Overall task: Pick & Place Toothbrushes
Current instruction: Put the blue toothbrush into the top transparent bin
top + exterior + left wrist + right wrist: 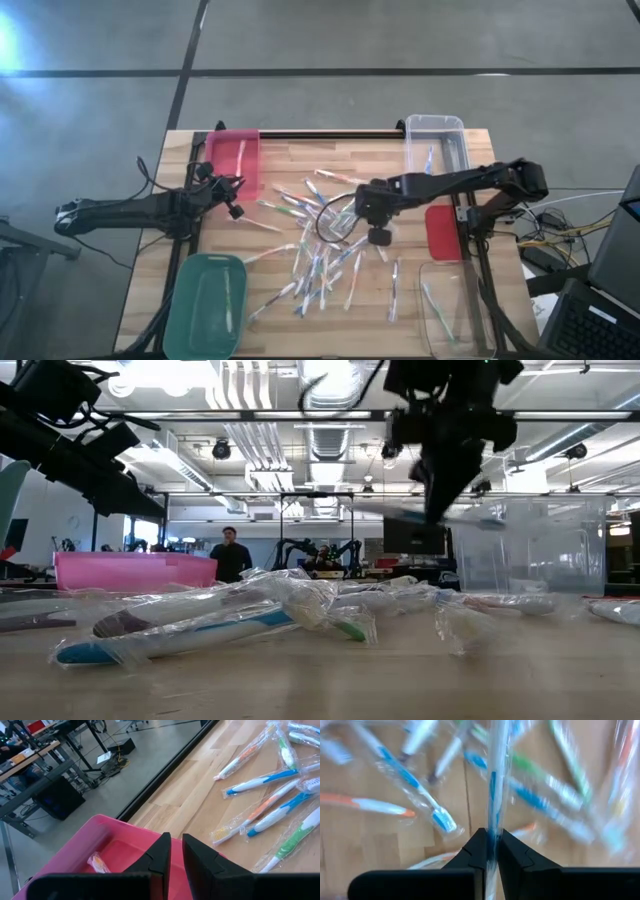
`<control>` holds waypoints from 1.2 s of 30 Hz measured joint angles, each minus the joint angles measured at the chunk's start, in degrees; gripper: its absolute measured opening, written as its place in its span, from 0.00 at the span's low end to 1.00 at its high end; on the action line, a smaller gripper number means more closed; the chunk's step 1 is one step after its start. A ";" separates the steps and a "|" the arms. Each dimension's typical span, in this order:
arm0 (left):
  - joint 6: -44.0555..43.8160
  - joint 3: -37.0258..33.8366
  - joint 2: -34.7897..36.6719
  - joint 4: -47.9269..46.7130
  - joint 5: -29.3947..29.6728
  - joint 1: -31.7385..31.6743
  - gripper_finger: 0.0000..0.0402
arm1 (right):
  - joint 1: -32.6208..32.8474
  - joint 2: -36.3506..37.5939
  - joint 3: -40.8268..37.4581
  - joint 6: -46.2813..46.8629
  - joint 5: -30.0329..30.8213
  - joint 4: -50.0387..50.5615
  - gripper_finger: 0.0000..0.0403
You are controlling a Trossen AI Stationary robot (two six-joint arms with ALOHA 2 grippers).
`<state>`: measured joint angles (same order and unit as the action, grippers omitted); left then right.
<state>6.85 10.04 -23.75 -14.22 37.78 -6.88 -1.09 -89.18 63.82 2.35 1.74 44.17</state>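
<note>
Wooden tabletop (300, 160): bare strip along far edge, bins at corners. Pink bin (234, 158) directly under left gripper (172, 851); green bin (205, 305) at near corner on that arm's side. Clear bin (437, 148) beyond right gripper (492, 847), toward far corner. Loose toothbrushes (320, 255) scattered under and around right gripper. Right gripper clamped on one blue-accented toothbrush (495, 780), lifted clear of pile. Left gripper nearly closed, narrow gap, nothing between fingers; one wrapped toothbrush (97, 863) lies in pink bin just below it.

Wrapped toothbrushes (315, 262) scattered mid-table — one blue-accented (493, 780), lifted.
</note>
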 joint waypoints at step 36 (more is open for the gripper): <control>-32.46 0.00 -1.65 22.08 -29.28 -0.02 0.13 | 20.94 0.96 6.26 -70.97 45.17 -7.82 0.05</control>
<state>-25.61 10.04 -25.40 7.86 8.50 -6.90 19.85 -88.23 70.08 -68.62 46.90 36.35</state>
